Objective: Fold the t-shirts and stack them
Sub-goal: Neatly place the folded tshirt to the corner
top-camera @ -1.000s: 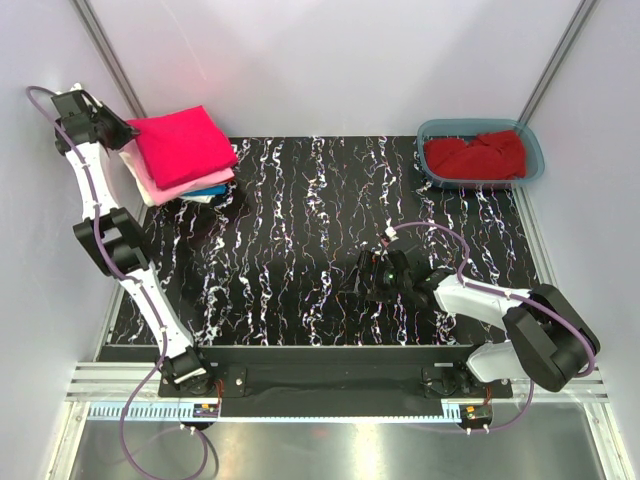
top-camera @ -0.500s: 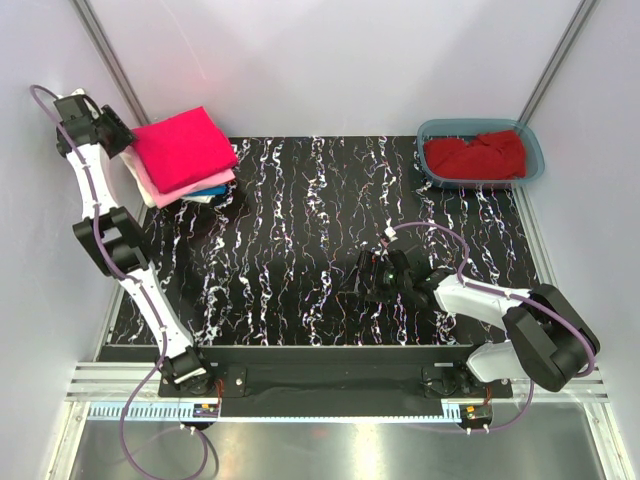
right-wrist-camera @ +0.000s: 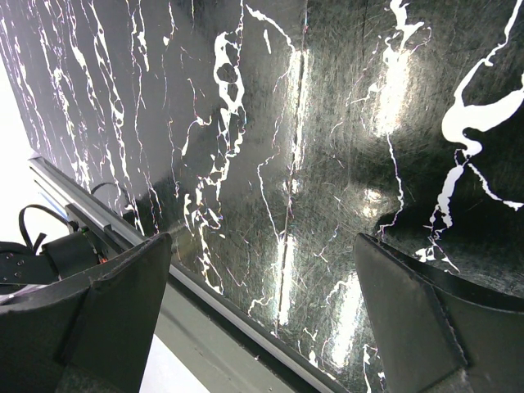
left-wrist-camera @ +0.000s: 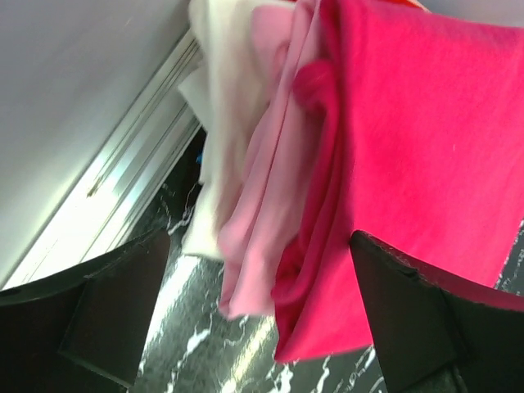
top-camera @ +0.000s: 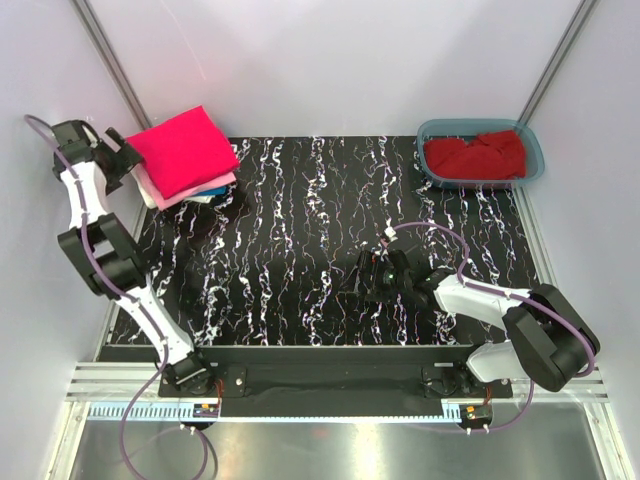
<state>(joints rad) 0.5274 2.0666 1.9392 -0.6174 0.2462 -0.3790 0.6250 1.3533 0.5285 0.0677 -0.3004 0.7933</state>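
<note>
A stack of folded t-shirts lies at the table's back left corner. On top is a bright pinkish-red one (top-camera: 185, 148), with a light pink one (top-camera: 195, 190), a cream one (top-camera: 148, 186) and a sliver of blue (top-camera: 216, 191) under it. My left gripper (top-camera: 118, 156) hangs open just left of the stack, holding nothing. In the left wrist view the layered edges of the cream (left-wrist-camera: 221, 98), light pink (left-wrist-camera: 266, 196) and pinkish-red (left-wrist-camera: 409, 139) shirts hang between and beyond the spread left gripper (left-wrist-camera: 262, 319). A darker red t-shirt (top-camera: 475, 155) lies crumpled in the tub. My right gripper (top-camera: 368, 278) rests low over mid-table, open and empty.
The teal tub (top-camera: 537, 160) stands at the back right corner. The black marbled table (top-camera: 300, 230) has a metal rail along its near edge (right-wrist-camera: 221, 327). White walls and slanted posts close in behind the stack and the tub.
My left gripper opened, let go of the stack's left corner and drew back a little toward the table's near edge. The top shirt settled flat. The right arm has not moved.
</note>
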